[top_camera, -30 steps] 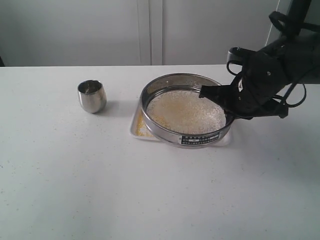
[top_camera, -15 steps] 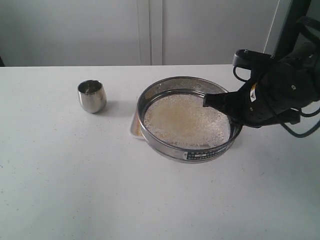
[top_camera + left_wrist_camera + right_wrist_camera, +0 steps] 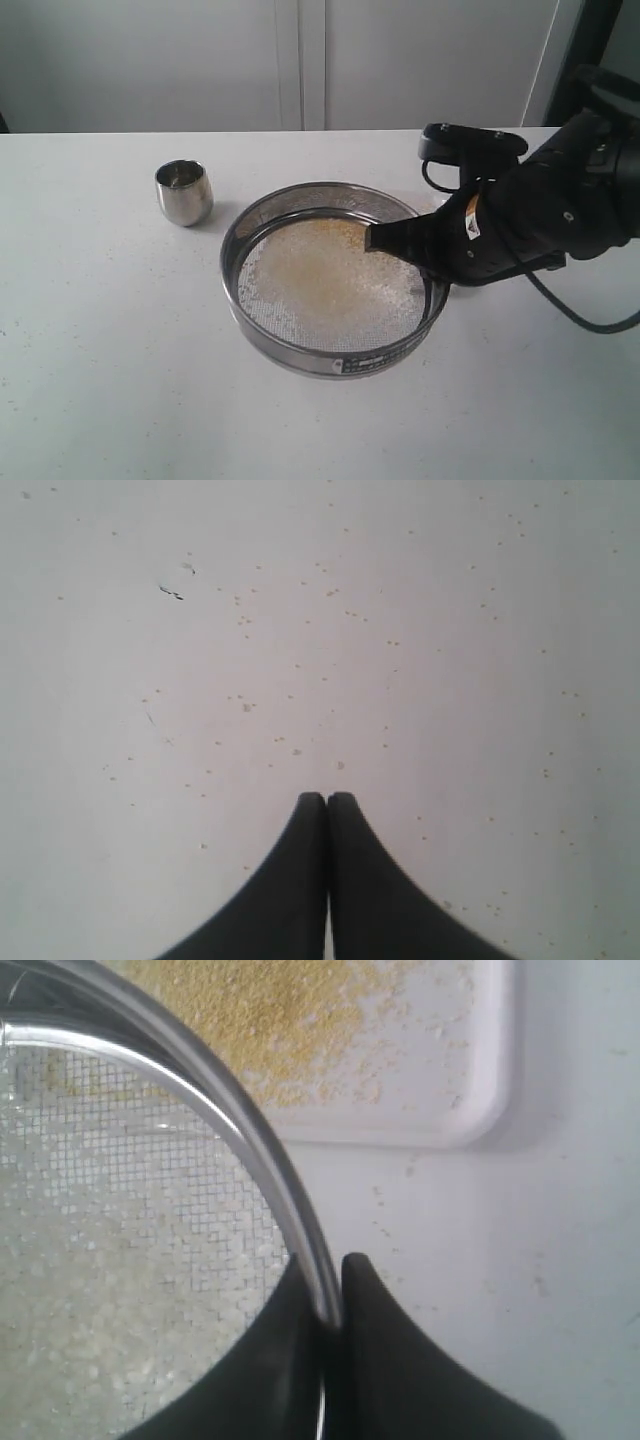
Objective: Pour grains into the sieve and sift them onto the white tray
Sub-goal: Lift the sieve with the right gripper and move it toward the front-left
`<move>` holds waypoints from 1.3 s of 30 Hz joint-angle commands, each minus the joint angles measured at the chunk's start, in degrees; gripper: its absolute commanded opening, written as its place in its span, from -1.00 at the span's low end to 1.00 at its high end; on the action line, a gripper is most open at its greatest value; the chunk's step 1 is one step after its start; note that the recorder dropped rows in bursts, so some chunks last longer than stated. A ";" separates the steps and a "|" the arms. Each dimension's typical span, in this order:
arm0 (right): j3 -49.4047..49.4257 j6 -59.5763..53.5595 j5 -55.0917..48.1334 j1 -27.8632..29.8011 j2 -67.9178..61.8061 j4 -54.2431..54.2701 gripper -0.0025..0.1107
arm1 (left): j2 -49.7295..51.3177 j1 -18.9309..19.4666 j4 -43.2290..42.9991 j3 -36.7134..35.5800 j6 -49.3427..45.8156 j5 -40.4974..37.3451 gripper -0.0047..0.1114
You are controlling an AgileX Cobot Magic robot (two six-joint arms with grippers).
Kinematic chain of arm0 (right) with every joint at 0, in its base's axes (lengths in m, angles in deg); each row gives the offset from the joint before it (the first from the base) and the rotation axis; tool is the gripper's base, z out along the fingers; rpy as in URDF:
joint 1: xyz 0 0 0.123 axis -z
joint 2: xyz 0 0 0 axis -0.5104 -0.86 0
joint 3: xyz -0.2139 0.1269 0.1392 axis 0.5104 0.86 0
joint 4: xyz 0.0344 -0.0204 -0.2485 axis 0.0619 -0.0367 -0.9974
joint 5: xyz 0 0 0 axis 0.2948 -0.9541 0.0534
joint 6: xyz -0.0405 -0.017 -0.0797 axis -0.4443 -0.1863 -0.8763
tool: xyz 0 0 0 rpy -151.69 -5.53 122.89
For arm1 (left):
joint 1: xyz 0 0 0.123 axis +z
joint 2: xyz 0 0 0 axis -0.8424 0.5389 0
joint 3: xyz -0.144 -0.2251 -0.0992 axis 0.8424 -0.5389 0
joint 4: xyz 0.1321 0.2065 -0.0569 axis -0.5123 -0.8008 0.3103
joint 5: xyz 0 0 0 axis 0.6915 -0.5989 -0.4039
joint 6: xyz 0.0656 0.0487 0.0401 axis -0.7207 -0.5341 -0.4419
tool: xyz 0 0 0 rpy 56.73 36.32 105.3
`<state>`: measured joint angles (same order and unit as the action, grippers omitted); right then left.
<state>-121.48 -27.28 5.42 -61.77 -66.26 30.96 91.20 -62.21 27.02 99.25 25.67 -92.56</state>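
The round steel sieve [image 3: 300,355] hangs over the middle of the table with pale grains [image 3: 320,275] spread on its mesh. My right gripper [image 3: 400,250] is shut on the sieve's right rim, one finger inside the wall and one outside. In the right wrist view the rim [image 3: 250,1140] runs between the fingers. Past it lies a corner of the white tray [image 3: 480,1080], dusted with yellow grains [image 3: 260,1010]. The sieve hides the tray in the exterior view. My left gripper [image 3: 327,798] is shut on nothing above bare tabletop.
A small rounded steel cup [image 3: 184,192] stands upright to the left of the sieve. Loose granules [image 3: 245,705] are scattered over the white table under the left gripper. A grey wall runs along the table's far edge.
My right gripper has carried the sieve leftward and toward the camera. The tray edge that showed beside the sieve earlier is now covered in the exterior view.
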 commanded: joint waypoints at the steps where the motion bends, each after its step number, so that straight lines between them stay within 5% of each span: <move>1: 0.96 0.05 2.96 -2.65 0.93 0.16 -0.96 | -0.44 0.09 0.57 -0.24 -0.14 -0.57 -0.92; 18: 1.56 1.08 10.88 -8.30 -4.93 0.16 -0.96 | -0.44 0.09 0.57 -0.24 -0.14 -0.57 -0.92; 39: 1.33 1.72 22.36 -8.43 -16.25 -0.92 -0.96 | -0.44 0.09 0.57 -0.24 -0.14 -0.57 -0.92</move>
<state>-120.11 -25.19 25.03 -70.01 -81.86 30.73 91.20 -62.21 27.02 99.25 25.67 -92.56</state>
